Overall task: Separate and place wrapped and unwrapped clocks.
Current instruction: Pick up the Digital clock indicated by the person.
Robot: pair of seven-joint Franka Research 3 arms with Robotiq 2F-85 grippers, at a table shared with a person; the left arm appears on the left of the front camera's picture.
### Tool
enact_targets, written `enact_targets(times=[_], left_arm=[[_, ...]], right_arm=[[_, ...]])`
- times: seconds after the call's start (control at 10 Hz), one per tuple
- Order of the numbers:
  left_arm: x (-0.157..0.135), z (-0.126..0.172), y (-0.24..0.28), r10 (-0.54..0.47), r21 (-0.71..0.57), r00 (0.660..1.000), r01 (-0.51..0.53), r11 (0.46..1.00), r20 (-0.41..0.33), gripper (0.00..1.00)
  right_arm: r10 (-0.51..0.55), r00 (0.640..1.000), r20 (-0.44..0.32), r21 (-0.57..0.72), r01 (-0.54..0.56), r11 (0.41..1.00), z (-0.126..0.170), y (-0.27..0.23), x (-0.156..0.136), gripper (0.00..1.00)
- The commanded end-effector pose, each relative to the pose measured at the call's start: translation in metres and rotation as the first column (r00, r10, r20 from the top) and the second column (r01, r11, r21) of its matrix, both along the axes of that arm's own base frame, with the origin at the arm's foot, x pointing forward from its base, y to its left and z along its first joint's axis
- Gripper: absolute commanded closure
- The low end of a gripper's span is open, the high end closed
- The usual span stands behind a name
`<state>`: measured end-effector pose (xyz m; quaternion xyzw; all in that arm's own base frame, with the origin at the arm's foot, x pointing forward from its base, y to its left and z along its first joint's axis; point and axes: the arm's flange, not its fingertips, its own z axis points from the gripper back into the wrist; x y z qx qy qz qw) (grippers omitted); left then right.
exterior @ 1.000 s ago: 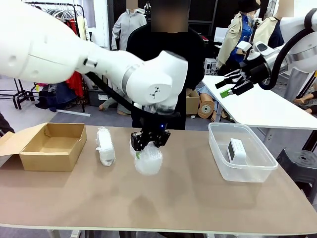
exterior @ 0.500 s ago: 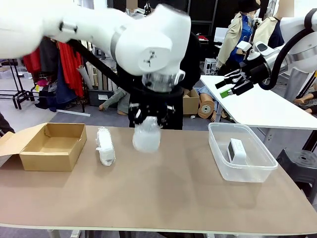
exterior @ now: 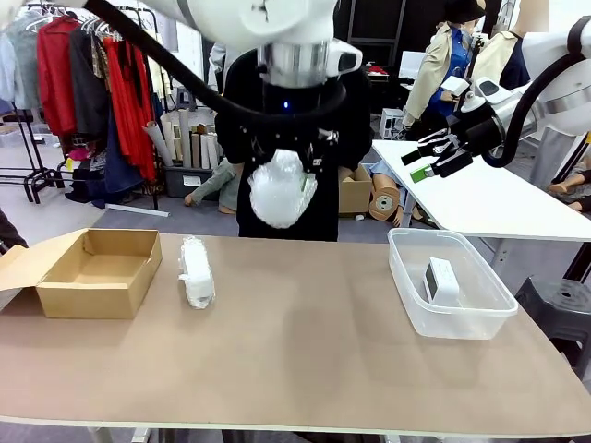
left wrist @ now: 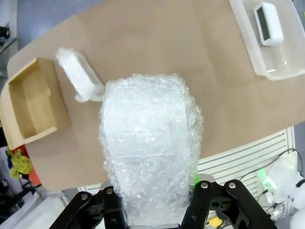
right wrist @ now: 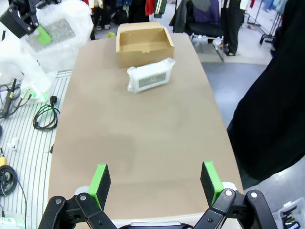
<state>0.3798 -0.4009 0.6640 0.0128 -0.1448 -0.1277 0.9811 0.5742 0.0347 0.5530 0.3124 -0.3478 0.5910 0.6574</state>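
Left wrist view: fat bundle (left wrist: 150,148) in left end effector (left wrist: 153,195), above table (left wrist: 157,43).

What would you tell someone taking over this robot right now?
Left gripper is shut on the fat bubble-wrap bundle, held high above the table.
Right gripper is open and holds nothing, raised off to the right.
Slim wrapped roll lies on the table beside the cardboard box.
Done: bare clock is in the clear tub.
Left: place both wrapped bundles, probably in the box.
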Motion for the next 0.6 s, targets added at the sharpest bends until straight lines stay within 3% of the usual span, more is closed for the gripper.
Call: enact_targets(times=[0.0, 0.2, 0.5], left_arm=[[0.005, 0.023, 0.005, 0.002, 0.025, 1.000, -0.002, 1.000, 0.011, 1.00], [0.009, 0.034, 0.012, 0.049, 0.011, 0.998, -0.049, 0.999, 0.043, 1.00], [0.000, 0.024, 0.007, 0.006, 0.007, 1.000, -0.006, 1.000, 0.011, 1.00]], right_arm=[[-0.003, 1.000, 0.005, 0.000, 0.003, 1.000, 0.002, 0.000, 0.000, 0.00], [-0.003, 1.000, 0.005, 0.000, 0.003, 1.000, 0.002, 0.000, 0.000, 0.00], [-0.003, 1.000, 0.005, 0.000, 0.003, 1.000, 0.002, 0.000, 0.000, 0.00]])
